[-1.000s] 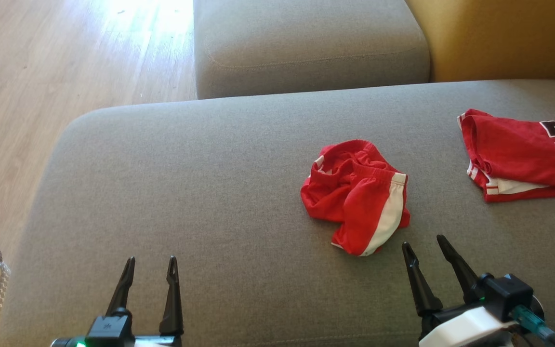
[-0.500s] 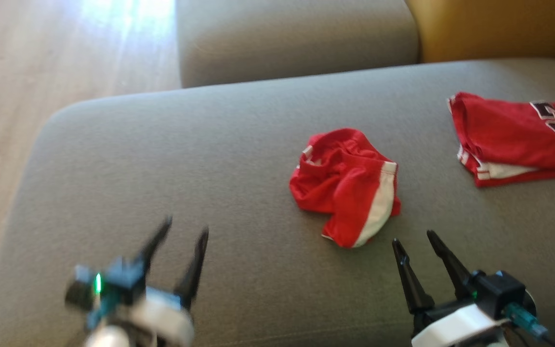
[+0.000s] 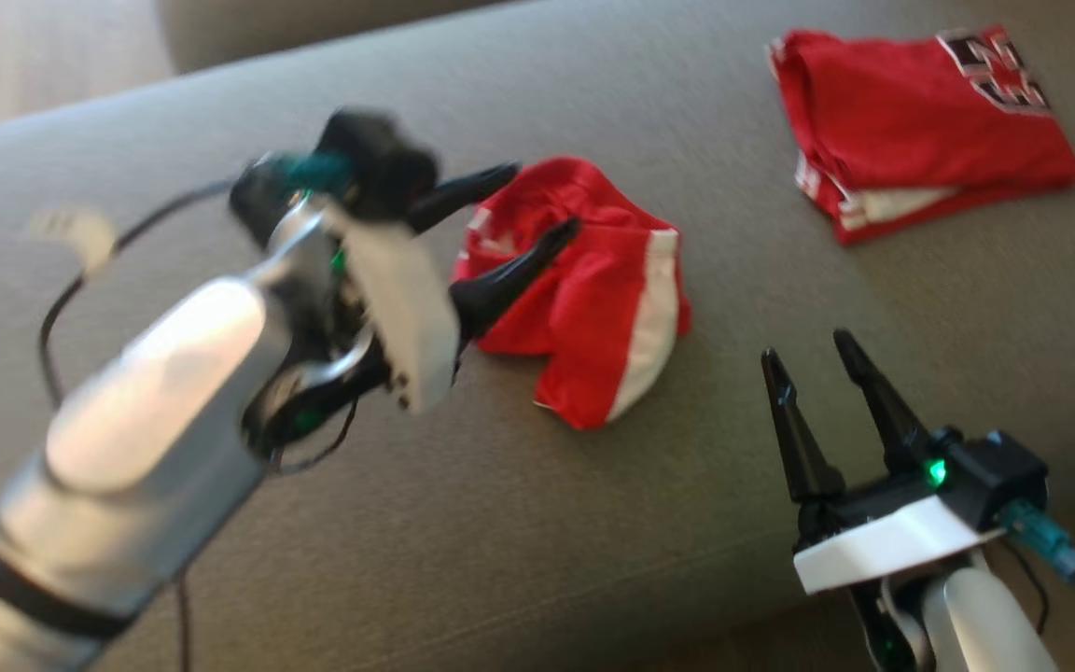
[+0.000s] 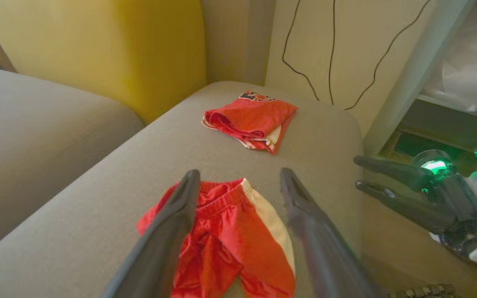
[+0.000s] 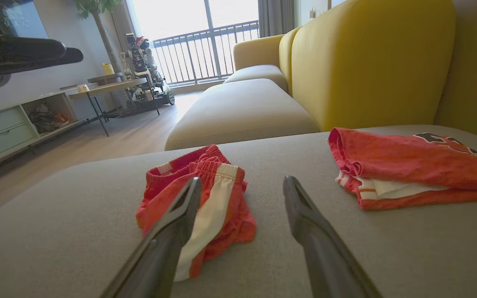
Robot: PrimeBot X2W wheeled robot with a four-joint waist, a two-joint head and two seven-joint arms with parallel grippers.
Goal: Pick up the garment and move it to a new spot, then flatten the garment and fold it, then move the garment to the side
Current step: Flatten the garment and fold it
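On the cushion (image 3: 500, 523), left of the jersey (image 3: 911, 131) and well apart, the shorts (image 3: 593, 308) lie crumpled. The left hand (image 3: 542, 198) hovers over them, open and empty; the right hand (image 3: 806, 346), also open, hangs nearer the jersey. The left hand should best pinch the raised waistband fold.

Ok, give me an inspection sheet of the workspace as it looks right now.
Surface: grey sofa cushion, carrying two garments.
Job's things: red shorts with a white stripe, crumpled, mid-cushion.
Clutter: red jersey, folded, lying apart from the shorts.
Grippers: left gripper open, fingers over the shorts, contact unclear; right gripper open, apart from the shorts.
Cables: black cable loops behind the left gripper; teal plug behind the right gripper.
Surroundings: yellow sofa back, wood floor, balcony window.
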